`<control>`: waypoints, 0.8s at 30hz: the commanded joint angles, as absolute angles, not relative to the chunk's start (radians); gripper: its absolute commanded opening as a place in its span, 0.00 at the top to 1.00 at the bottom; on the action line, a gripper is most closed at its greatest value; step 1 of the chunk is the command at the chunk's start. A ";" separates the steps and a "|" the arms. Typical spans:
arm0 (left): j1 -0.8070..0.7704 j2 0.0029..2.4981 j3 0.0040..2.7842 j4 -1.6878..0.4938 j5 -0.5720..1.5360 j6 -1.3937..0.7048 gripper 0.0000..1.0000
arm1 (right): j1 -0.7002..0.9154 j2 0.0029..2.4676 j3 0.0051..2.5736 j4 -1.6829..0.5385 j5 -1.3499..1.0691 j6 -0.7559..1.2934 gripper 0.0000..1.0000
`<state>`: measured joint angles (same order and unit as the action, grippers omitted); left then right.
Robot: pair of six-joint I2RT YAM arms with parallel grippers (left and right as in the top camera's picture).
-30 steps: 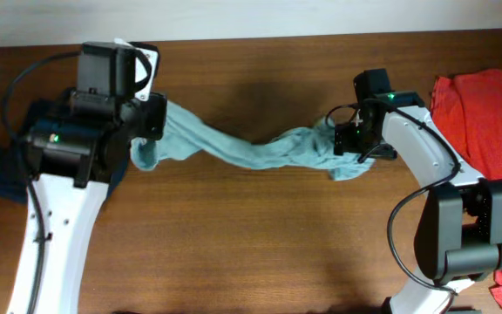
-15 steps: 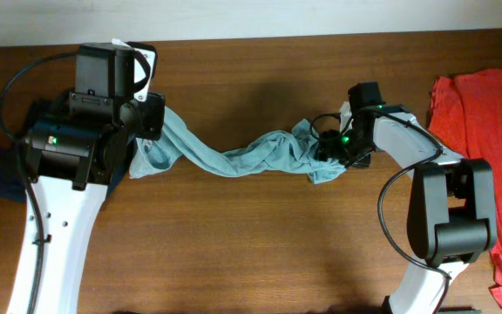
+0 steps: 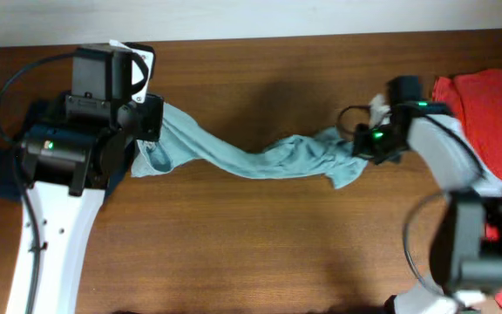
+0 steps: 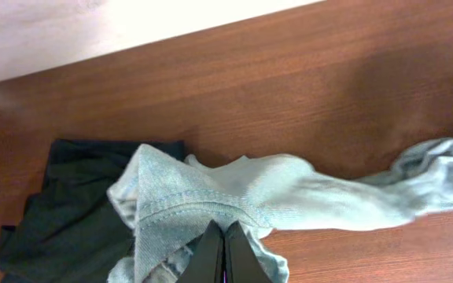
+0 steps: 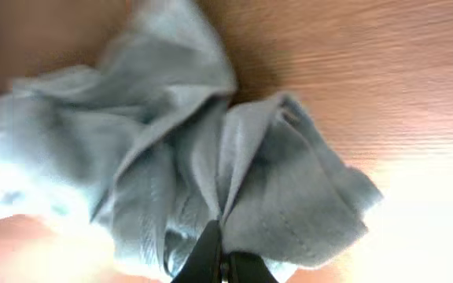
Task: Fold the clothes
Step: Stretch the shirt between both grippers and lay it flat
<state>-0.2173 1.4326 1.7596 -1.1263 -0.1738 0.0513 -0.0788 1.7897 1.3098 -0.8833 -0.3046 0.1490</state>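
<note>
At the far left of the table (image 3: 234, 253), your dark navy garment (image 4: 69, 208) lies crumpled under the left arm, not folded. Just beside it, your left gripper (image 4: 225, 250) has its jaws pressed together on a stitched edge of the pale grey-blue T-shirt (image 3: 260, 159). That shirt stretches like a twisted rope across the middle of the wood, bunched rather than flat. At its other end your right gripper (image 5: 220, 255) pinches a wad of the same cloth, jaws closed tight. Farthest right, the orange-red shirt (image 3: 486, 105) sits in a loose heap. By my reckoning you are at the very start: nothing is spread out, no fold is made, and all three garments are left to do.
</note>
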 commanded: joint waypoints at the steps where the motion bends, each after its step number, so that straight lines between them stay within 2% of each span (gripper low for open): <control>1: -0.215 1.338 1.846 -1.143 -0.192 0.038 1.00 | -0.139 1.590 1.315 -0.949 -0.273 0.135 0.96; 9: -0.215 1.143 1.953 -1.209 -0.192 0.038 0.99 | -0.164 1.192 1.315 -1.112 -0.160 0.139 0.96; 15: -0.215 1.068 1.964 -1.217 -0.270 0.042 0.99 | -0.164 1.037 1.315 -1.153 -0.141 0.177 0.96; 19: -0.215 1.135 1.964 -1.207 -0.278 0.058 1.00 | -0.164 1.052 1.314 -1.159 -0.142 0.182 0.96; 24: -0.215 1.359 1.964 -1.132 -0.285 0.099 1.00 | -0.164 1.204 1.314 -1.134 -0.147 0.197 0.95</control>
